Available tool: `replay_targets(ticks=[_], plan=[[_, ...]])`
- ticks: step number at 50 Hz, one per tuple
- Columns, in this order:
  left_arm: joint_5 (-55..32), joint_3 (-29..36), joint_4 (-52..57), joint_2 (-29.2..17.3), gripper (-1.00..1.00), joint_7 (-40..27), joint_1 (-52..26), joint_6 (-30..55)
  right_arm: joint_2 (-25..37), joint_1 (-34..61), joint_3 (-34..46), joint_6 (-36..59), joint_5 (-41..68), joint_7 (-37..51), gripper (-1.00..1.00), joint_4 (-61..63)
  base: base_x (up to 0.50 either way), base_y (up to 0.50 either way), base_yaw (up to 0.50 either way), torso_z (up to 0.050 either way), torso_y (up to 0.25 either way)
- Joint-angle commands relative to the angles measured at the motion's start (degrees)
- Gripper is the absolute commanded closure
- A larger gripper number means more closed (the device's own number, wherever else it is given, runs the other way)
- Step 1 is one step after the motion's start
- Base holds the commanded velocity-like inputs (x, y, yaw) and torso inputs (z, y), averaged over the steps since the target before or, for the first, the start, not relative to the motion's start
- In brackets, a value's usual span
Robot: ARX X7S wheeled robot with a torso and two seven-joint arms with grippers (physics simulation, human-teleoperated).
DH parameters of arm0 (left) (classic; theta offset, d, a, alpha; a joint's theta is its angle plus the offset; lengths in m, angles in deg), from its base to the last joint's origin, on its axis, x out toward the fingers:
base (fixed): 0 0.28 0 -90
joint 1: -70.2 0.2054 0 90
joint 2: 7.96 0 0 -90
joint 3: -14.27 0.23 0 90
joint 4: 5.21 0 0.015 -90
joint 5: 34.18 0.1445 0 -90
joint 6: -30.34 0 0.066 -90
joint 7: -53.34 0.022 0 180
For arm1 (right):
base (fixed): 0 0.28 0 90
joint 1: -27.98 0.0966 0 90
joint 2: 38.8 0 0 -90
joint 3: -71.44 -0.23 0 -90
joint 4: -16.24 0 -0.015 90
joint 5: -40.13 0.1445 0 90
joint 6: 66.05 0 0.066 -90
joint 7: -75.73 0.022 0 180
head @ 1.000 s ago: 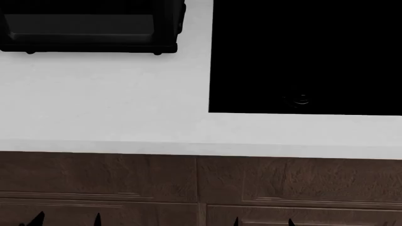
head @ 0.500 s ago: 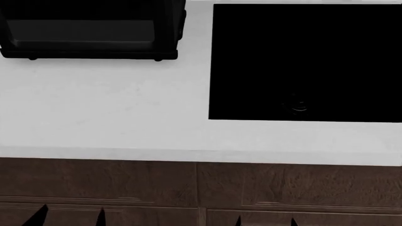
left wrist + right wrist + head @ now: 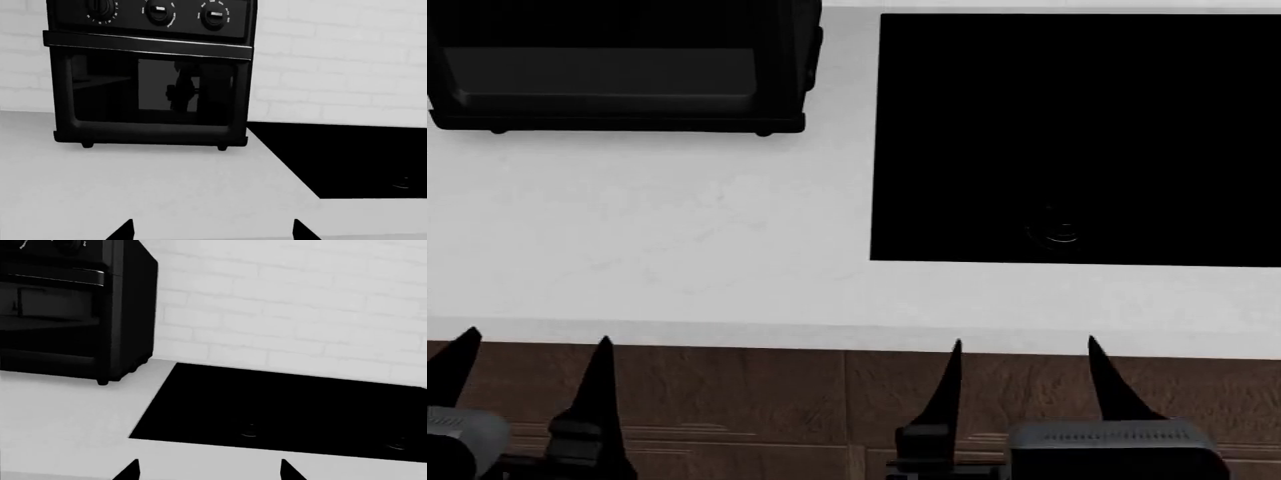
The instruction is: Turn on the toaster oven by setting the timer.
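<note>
Black toaster oven (image 3: 150, 75) carries three alike dials; the timer (image 3: 214, 15) could be mistaken; both sets of fingers (image 3: 527, 375) spread, well short.

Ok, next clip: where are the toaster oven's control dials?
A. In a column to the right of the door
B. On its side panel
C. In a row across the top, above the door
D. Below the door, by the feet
C: in the left wrist view, the dials run in a row along the top panel of the toaster oven, above the glass door.
</note>
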Motion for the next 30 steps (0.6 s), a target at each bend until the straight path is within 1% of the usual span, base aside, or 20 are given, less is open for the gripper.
replay_targets(ticks=[1, 5, 7, 11, 16, 19, 25, 30], plan=[[-5.7, -2.7, 6.8, -2.2, -1.00, -1.8, -7.5, 13.7, 2.9, 6.9, -0.6, 12.6, 0.1, -0.3, -1.00, 9.1, 0.00, 0.00, 0.00, 0.000, 0.000], [-6.6, -3.1, 5.7, -2.5, -1.00, -1.9, -10.2, 15.8, 3.5, 9.7, -1.4, 15.7, 1.1, -1.0, -1.00, 10.4, 0.00, 0.00, 0.00, 0.000, 0.000], [-8.5, -4.2, 5.2, -2.1, -1.00, -1.9, -12.2, 18.0, 4.0, 11.3, -1.9, 17.5, 1.4, -1.3, -1.00, 10.7, 0.00, 0.00, 0.00, 0.000, 0.000], [-10.8, -5.9, 3.7, -1.8, -1.00, -2.6, -17.5, 21.7, 5.2, 16.2, -3.2, 22.5, 2.4, -2.2, -1.00, 11.9, 0.00, 0.00, 0.00, 0.000, 0.000], [-11.8, -6.1, 2.2, -2.1, -1.00, -3.0, -22.5, 24.2, 6.2, 21.2, -4.4, 26.7, 3.7, -3.3, -1.00, 11.7, 0.00, 0.00, 0.00, 0.000, 0.000], [-12.1, -6.4, 1.4, -2.2, -1.00, -3.3, -24.7, 25.0, 6.3, 22.6, -4.5, 27.9, 4.2, -3.5, -1.00, 11.7, 0.00, 0.00, 0.00, 0.000, 0.000], [-13.2, -7.2, 1.6, -2.1, -1.00, -3.5, -25.5, 25.8, 6.4, 22.9, -4.2, 28.4, 4.4, -3.6, -1.00, 11.6, 0.00, 0.03, 0.00, 0.000, 0.000], [-13.8, -7.6, 2.3, -2.1, -1.00, -3.8, -25.4, 26.0, 6.5, 22.9, -3.8, 28.7, 4.6, -3.5, -1.00, 12.0, 0.00, 0.50, 0.00, 0.000, 0.000]])
